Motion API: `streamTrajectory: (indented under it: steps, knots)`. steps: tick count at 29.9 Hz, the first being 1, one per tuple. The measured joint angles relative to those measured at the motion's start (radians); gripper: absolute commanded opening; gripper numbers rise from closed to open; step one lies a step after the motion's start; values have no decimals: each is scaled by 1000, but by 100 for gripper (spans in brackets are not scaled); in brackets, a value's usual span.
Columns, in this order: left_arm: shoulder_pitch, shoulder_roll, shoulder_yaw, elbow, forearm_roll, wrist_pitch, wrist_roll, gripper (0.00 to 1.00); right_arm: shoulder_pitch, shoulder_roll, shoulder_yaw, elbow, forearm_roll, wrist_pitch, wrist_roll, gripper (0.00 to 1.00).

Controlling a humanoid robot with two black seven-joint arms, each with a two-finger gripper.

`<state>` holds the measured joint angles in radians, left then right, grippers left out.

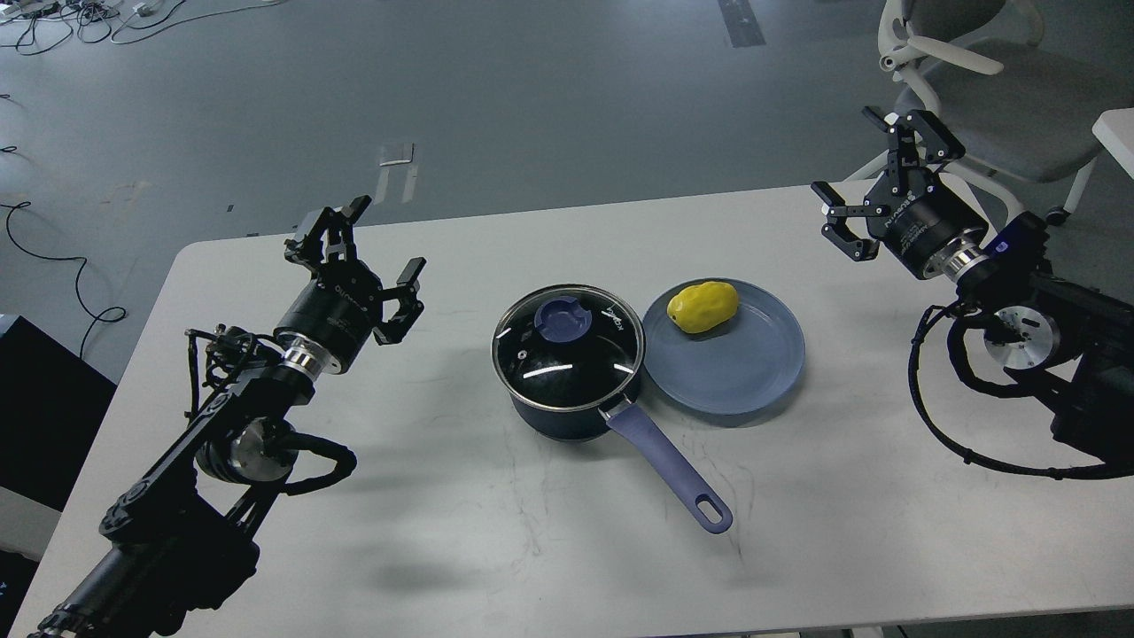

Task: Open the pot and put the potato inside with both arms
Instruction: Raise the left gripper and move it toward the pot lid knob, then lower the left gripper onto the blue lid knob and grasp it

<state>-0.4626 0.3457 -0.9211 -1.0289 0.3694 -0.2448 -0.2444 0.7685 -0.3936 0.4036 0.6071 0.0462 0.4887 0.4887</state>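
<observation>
Both arms are hovering over the bench with the pot [569,363] lidded and the potato [702,307] on its plate [744,377].

The left gripper [367,259] is hanging near the bench's left edge with fingers spread wide, holding nothing. The right gripper [870,175] is poised at the far right corner, likewise spread and empty. The pot is sitting mid-bench, its glass lid [567,335] on and its handle pointing toward the near edge; the plate is touching its right side.

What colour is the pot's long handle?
The handle is a soft purple-blue, matching the knob on the lid. The head view shows it clearly.
</observation>
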Motion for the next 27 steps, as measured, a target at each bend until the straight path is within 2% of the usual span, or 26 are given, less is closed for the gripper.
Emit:
streamTrajectory:
  steps: [7, 11, 15, 20, 27]
  knots:
    - [-54, 32, 3, 11, 13, -27, -2, 98, 0, -2, -2, -4, -2, 0, 0, 100]
    - [-69, 67, 3, -69, 62, -29, -18, 98, 0, -2, -4, -8, -3, 0, 0, 100]
    - [-98, 139, 4, -227, 264, -38, -26, 98, 0, 2, -5, -14, -4, 0, 0, 100]
    - [-172, 174, 55, -346, 569, -52, -26, 98, 0, 3, -6, -15, -5, 0, 0, 100]
    - [-315, 216, 236, -456, 1012, -101, -27, 98, 0, 1, -9, -15, -5, 0, 0, 100]
